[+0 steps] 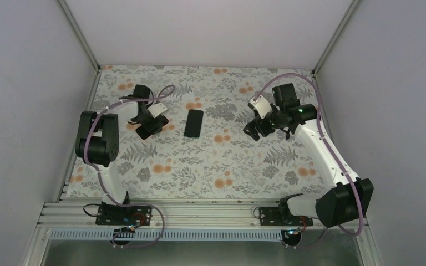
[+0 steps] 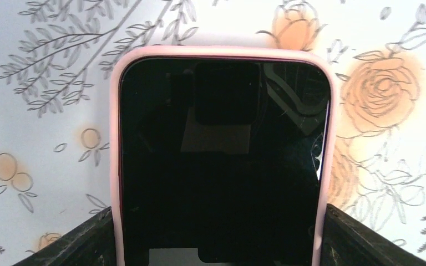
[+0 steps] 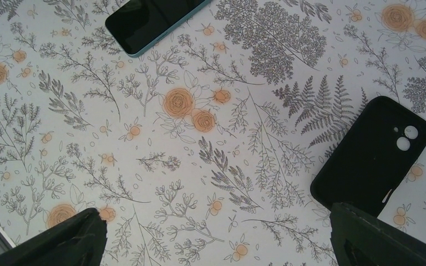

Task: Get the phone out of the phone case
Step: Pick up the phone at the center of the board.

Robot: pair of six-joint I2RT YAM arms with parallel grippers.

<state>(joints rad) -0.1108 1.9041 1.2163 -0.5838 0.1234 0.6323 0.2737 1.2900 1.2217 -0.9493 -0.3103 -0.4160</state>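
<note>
A phone with a dark screen sits in a pink case. My left gripper is shut on it, one finger against each long side, just above the floral table. In the top view the left gripper is at the back left. My right gripper is open and empty, hovering over the table at the back right. An empty black case lies beside its right finger.
A second phone with a teal edge lies flat between the two grippers and also shows in the right wrist view. Grey walls enclose the floral tabletop on three sides.
</note>
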